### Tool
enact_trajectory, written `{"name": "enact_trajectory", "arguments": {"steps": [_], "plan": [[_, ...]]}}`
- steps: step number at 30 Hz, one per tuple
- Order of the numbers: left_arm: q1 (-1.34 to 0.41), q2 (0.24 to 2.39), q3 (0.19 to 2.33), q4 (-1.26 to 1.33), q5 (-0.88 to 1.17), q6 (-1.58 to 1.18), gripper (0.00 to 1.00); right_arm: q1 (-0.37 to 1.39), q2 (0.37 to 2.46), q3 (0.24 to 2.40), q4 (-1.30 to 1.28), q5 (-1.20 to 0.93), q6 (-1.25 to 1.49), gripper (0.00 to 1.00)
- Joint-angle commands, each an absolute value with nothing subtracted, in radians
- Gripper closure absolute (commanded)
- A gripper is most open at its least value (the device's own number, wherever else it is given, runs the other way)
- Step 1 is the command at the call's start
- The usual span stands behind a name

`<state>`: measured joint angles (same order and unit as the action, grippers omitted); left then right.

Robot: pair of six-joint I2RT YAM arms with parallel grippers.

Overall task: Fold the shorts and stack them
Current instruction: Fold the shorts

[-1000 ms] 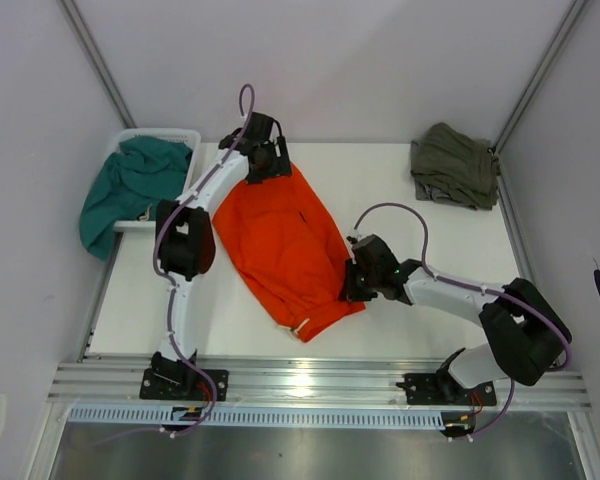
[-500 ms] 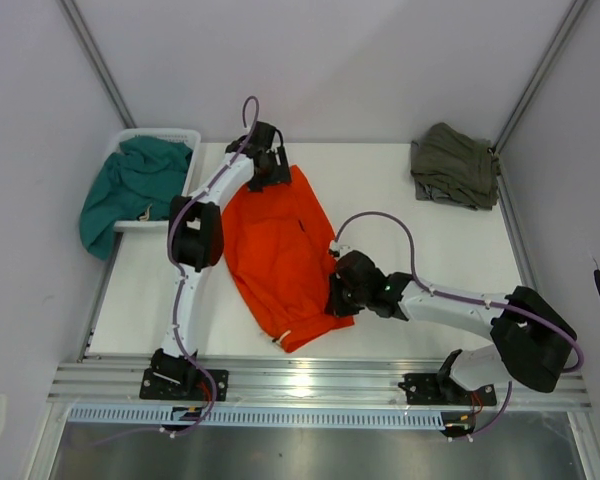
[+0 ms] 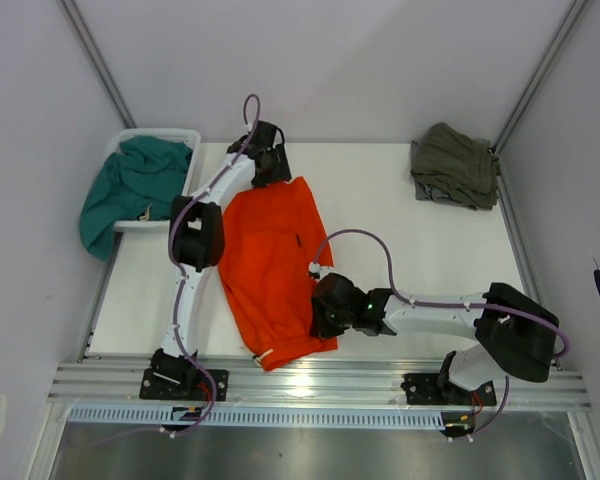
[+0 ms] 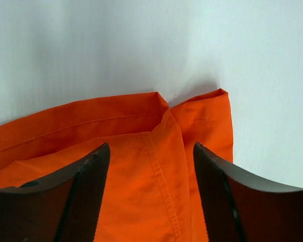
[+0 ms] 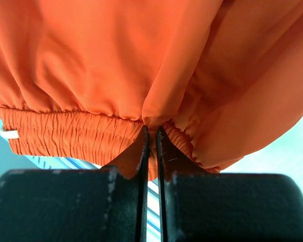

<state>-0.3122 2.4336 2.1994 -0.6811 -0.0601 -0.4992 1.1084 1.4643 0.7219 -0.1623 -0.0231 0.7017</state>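
The right gripper (image 5: 151, 133) is clenched on a thin pinch of gathered waistband (image 5: 65, 127). From it the orange shorts (image 3: 270, 250) lie spread across the table (image 3: 410, 250) toward the left gripper (image 4: 151, 147), whose jaws stand wide apart over the far hem (image 4: 91, 108), gripping nothing. The cloth looks light, limp and slightly slick, so the elastic band and hem corners probably give the surest hold.

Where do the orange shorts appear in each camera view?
Top external: the orange shorts lie left of centre, waistband towards the near edge.
Left wrist: the orange shorts fill the lower frame, hem end showing.
Right wrist: the orange shorts fill the upper frame, waistband pinched between shut jaws.
Shared landmark: white drawstring tip, top and right wrist only.
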Motion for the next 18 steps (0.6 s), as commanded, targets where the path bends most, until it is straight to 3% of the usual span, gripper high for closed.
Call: {"name": "enact_trajectory", "arguments": {"steps": [1, 4, 6, 12, 13, 18], "plan": [[-0.328, 2.456, 2.232, -0.661, -0.081, -0.511, 0.32, 1.123, 1.479, 0.761, -0.137, -0.003, 0.718, 1.00], [-0.333, 2.464, 2.221, -0.643, -0.074, -0.512, 0.44, 1.126, 1.485, 0.764, -0.137, 0.000, 0.716, 1.00], [-0.334, 2.474, 2.224, -0.640, -0.068, -0.511, 0.62, 1.127, 1.483, 0.762, -0.137, 0.000, 0.719, 1.00], [-0.334, 2.482, 2.224, -0.640, -0.069, -0.502, 0.90, 1.127, 1.480, 0.759, -0.138, 0.000, 0.719, 1.00], [-0.334, 2.480, 2.226, -0.640, -0.071, -0.500, 0.99, 1.127, 1.480, 0.759, -0.140, 0.000, 0.719, 1.00], [-0.334, 2.467, 2.227, -0.647, -0.090, -0.497, 1.00, 1.127, 1.457, 0.756, -0.144, 0.000, 0.713, 1.00]]}}
